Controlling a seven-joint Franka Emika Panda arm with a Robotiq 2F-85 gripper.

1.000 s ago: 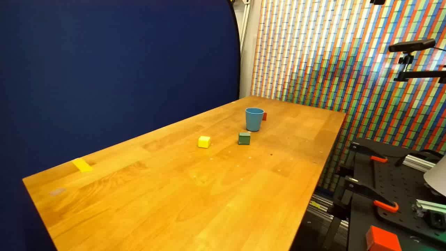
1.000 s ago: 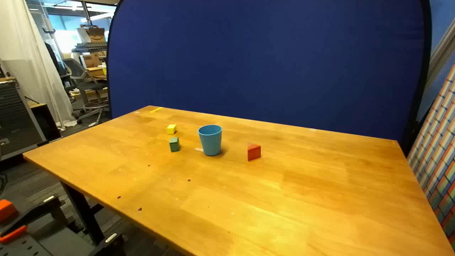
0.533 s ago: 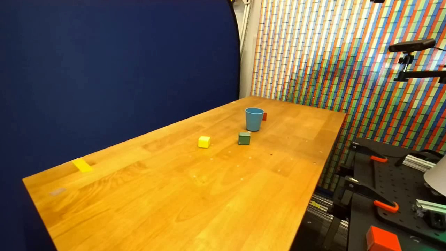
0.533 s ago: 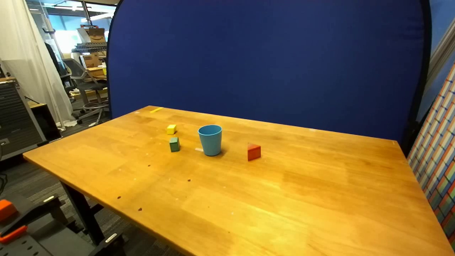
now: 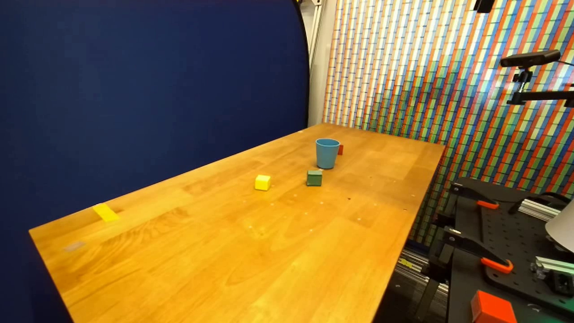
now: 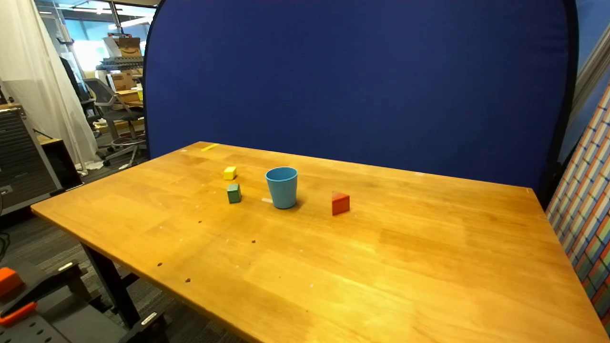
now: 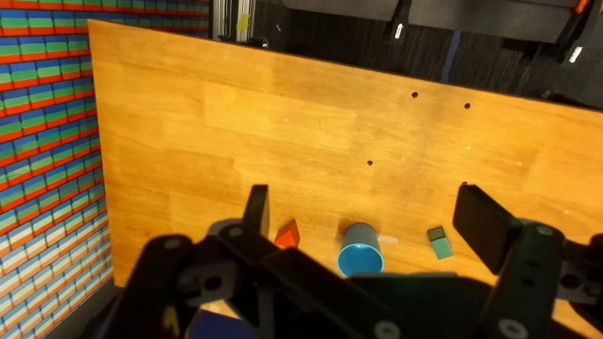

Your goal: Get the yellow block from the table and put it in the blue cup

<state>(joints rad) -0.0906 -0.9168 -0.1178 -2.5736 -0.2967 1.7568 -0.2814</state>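
Note:
The yellow block [image 5: 263,182] lies on the wooden table [image 5: 215,251], and also shows in an exterior view [image 6: 230,173]. It is out of view in the wrist view. The blue cup [image 5: 327,154] stands upright with its mouth up, near the yellow block; it also shows in an exterior view [image 6: 282,188]. In the wrist view the blue cup [image 7: 361,254] is below the gripper, its near rim partly hidden by the gripper body. My gripper [image 7: 361,189] is open and empty, high above the table, its fingers wide apart.
A dark green block [image 6: 234,193] stands between the yellow block and the cup's near side. A red wedge block [image 6: 340,204] lies on the cup's other side. Flat yellow tape [image 5: 106,212] is at the table corner. A camera on a stand [image 5: 530,58] is beyond the table.
A dark part at the top right edge of an exterior view has come slightly lower into the picture. The blocks and the cup have not moved.

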